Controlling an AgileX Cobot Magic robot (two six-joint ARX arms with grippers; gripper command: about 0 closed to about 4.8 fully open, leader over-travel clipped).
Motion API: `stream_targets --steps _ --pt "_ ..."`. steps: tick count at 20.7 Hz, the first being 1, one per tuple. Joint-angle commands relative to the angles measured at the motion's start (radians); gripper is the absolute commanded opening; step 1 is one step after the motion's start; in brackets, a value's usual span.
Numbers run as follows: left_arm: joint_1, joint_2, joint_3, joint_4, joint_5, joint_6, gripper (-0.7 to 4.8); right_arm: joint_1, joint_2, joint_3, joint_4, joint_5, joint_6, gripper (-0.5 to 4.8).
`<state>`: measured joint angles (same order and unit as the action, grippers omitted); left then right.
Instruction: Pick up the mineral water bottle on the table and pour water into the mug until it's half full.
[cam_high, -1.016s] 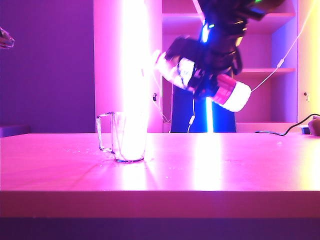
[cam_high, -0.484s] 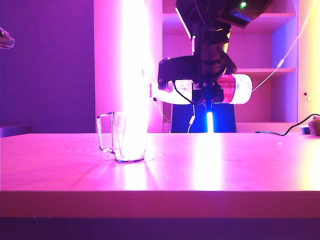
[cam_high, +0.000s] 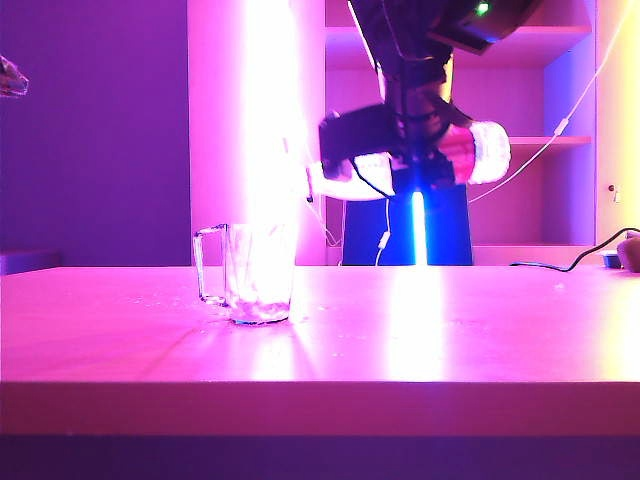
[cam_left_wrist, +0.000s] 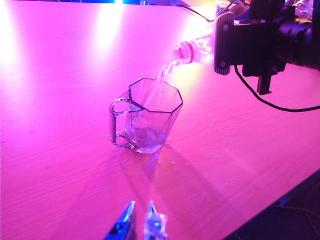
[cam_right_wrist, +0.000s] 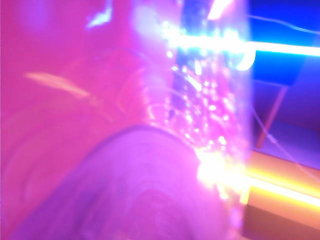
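The clear glass mug (cam_high: 250, 272) (cam_left_wrist: 148, 120) stands on the pink table (cam_high: 450, 330) (cam_left_wrist: 60, 150), handle to the left in the exterior view. My right gripper (cam_high: 412, 150) (cam_left_wrist: 250, 42) is shut on the mineral water bottle (cam_high: 470, 155) (cam_left_wrist: 196, 49) above and to the right of the mug. The bottle lies almost level with its mouth tipped down toward the mug. A thin stream of water (cam_left_wrist: 163, 75) falls from the mouth into the mug. In the right wrist view the bottle (cam_right_wrist: 200, 100) is a blur and hides the fingers. My left gripper (cam_left_wrist: 140, 212) (cam_high: 10, 75) hangs shut and empty, well short of the mug.
A bright light column (cam_high: 268, 110) glares behind the mug. Shelves (cam_high: 530, 140) and a blue light strip (cam_high: 418, 230) stand behind the table. A dark cable (cam_high: 560, 265) and a small object (cam_high: 628, 250) lie at the far right. The table edge (cam_left_wrist: 280, 195) runs close by in the left wrist view.
The right wrist has rolled, swinging the bottle from base-low to slightly mouth-low. The mouth now points down at the mug and water runs out. The left gripper has kept still.
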<state>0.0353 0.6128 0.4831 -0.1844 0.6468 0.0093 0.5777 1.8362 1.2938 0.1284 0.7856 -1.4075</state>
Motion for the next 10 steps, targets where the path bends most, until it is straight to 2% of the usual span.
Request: stream_targets --steps 1,10 --pt "0.000 -0.001 0.003 0.006 0.003 0.006 0.28 0.013 -0.010 0.008 0.056 0.028 -0.075 2.42" --pt "0.000 -0.001 0.003 0.006 0.003 0.006 0.28 0.033 -0.010 0.008 0.058 0.051 -0.103 2.42"
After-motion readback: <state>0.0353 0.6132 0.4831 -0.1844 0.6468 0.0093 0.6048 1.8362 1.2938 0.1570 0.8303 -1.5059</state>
